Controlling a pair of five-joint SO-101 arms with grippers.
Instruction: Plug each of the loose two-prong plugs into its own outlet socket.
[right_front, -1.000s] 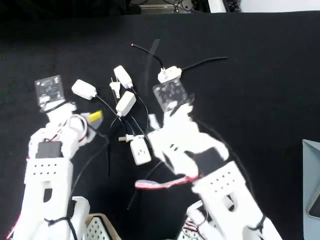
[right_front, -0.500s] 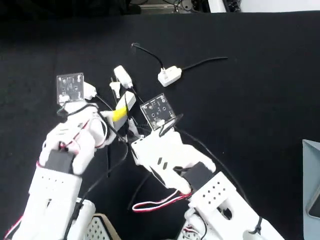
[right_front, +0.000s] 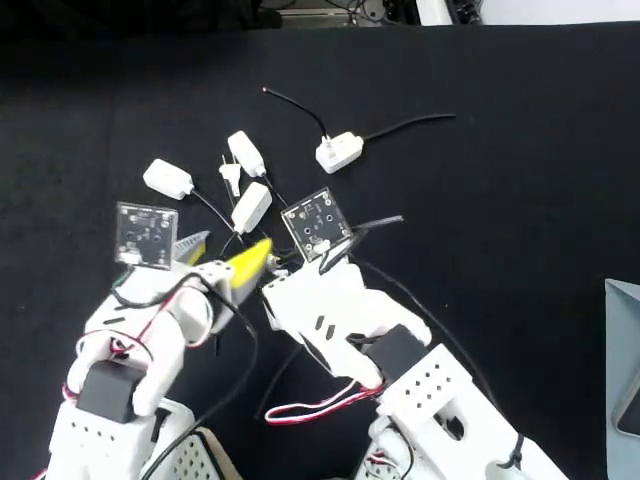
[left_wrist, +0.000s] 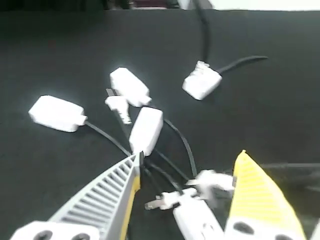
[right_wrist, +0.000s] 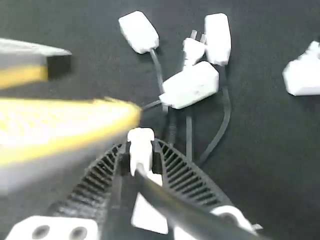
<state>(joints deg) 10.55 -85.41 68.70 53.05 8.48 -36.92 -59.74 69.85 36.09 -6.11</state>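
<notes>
The right gripper (right_wrist: 140, 150) was closed tight on a small white plug (right_wrist: 140, 137), ribbed fingers pinching its body from both sides, low over the knot of cords (right_wrist: 222, 120) mid-surface. Just beside it hung the left gripper (left_wrist: 190, 156), spread wide and holding nothing, one grey finger and one yellow. A socket block (left_wrist: 196, 222) lay right beneath them on the black surface (right_front: 520, 200). Farther out sat another loose plug (right_front: 230, 178) among several more white blocks.

These pieces looked light, hard and smooth, so I'd expect them to skid at a nudge, with the stiff cords tugging them off line. The best hold seemed to be across the plug's flat sides, well behind the prongs. That socket block likely needed bracing by the free gripper, or it would simply slide away.
</notes>
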